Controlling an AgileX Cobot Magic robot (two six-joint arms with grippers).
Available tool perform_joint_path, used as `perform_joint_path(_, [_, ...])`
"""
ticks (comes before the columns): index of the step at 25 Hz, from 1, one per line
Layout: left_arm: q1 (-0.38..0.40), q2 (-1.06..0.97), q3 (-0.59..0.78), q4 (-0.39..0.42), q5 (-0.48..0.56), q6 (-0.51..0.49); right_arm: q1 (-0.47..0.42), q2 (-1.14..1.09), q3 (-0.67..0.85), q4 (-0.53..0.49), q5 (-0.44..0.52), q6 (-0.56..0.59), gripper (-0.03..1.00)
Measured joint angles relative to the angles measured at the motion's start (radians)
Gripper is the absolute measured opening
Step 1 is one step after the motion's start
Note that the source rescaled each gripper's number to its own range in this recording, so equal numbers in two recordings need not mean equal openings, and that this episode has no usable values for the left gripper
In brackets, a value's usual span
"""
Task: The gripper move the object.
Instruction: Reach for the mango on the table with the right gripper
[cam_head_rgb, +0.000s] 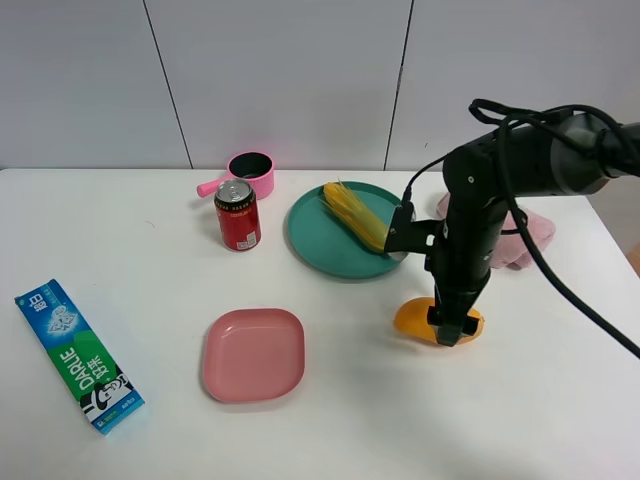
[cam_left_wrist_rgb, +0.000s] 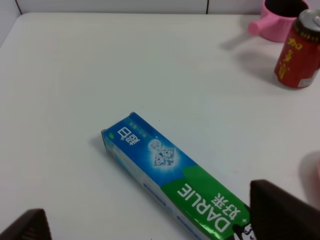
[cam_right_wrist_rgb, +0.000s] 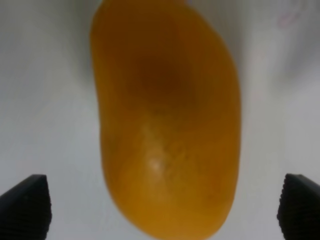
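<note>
The orange-yellow mango (cam_head_rgb: 411, 320) lies on the white table to the right of the middle, just in front of the green plate. My right gripper (cam_head_rgb: 452, 325) points straight down over it and hides its right half. In the right wrist view the mango (cam_right_wrist_rgb: 165, 120) fills the middle, and the right gripper (cam_right_wrist_rgb: 162, 200) is open, with one black fingertip (cam_right_wrist_rgb: 25, 205) on each side of the fruit and apart from it. My left gripper (cam_left_wrist_rgb: 155, 222) is open and empty above a toothpaste box (cam_left_wrist_rgb: 170, 175). The left arm is out of the high view.
A green plate (cam_head_rgb: 320, 245) holds a corn cob (cam_head_rgb: 355, 215). A red soda can (cam_head_rgb: 238, 214) and a pink pot (cam_head_rgb: 250, 172) stand behind a pink square plate (cam_head_rgb: 254, 354). The toothpaste box (cam_head_rgb: 78, 355) lies front left. A pink cloth (cam_head_rgb: 525, 235) lies behind the right arm.
</note>
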Motion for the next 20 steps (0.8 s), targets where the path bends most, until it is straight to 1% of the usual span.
perform_joint_path(7, [0.000,0.000,0.000,0.000,0.000,0.000,0.000,0.000,0.071,0.000,-0.132,0.000,0.91])
perform_joint_path(11, [0.000,0.000,0.000,0.000,0.000,0.000,0.000,0.033,0.083,0.000,-0.150,-0.001,0.91])
perform_joint_path(13, [0.000,0.000,0.000,0.000,0.000,0.000,0.000,0.059,0.083,0.001,-0.154,-0.001,0.89])
perform_joint_path(14, [0.000,0.000,0.000,0.000,0.000,0.000,0.000,0.072,0.083,0.003,-0.157,-0.001,0.81])
perform_joint_path(15, [0.000,0.000,0.000,0.000,0.000,0.000,0.000,0.084,0.083,0.004,-0.159,-0.001,0.64])
perform_joint_path(16, [0.000,0.000,0.000,0.000,0.000,0.000,0.000,0.089,0.083,0.004,-0.160,-0.001,0.38])
perform_joint_path(17, [0.000,0.000,0.000,0.000,0.000,0.000,0.000,0.093,0.083,0.003,-0.161,0.000,0.08])
perform_joint_path(18, [0.000,0.000,0.000,0.000,0.000,0.000,0.000,0.093,0.083,0.004,-0.161,0.000,0.01])
perform_joint_path(20, [0.000,0.000,0.000,0.000,0.000,0.000,0.000,0.093,0.083,0.006,-0.158,0.000,0.00])
